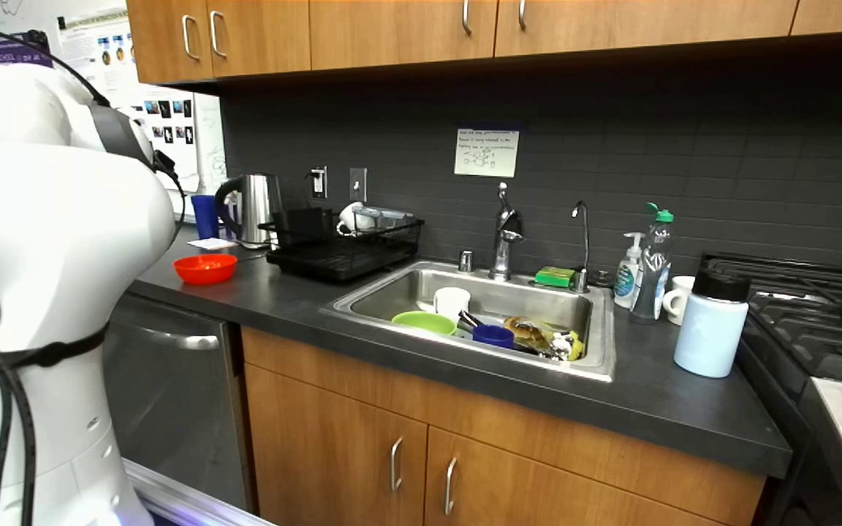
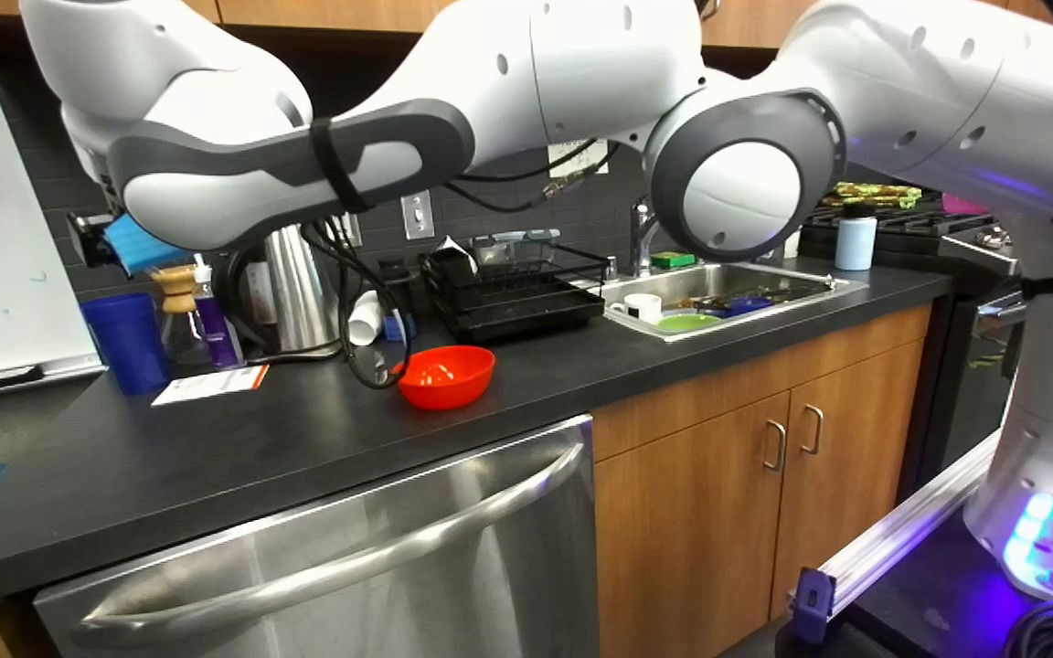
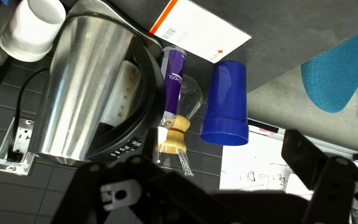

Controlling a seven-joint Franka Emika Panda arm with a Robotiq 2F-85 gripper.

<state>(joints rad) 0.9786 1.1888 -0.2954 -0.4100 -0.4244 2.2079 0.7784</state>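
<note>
As you view it from the wrist, the blue cup (image 3: 225,102) stands upright on the worktop (image 2: 207,448).
Your robot's fingers (image 3: 303,158) are spread wide, apart from the cup. Beside it, note the glass carafe (image 3: 177,132), the purple-labelled bottle (image 3: 175,77) and, past these, the steel kettle (image 3: 73,84). A white card (image 3: 202,31) lies flat near the cup's base. Locate the red bowl (image 2: 446,379) farther along, in both exterior views.

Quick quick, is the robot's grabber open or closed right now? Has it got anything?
Gripper: open, jaws wide apart, holding nothing; the blue tumbler seen between them in the wrist view is not gripped.
</note>
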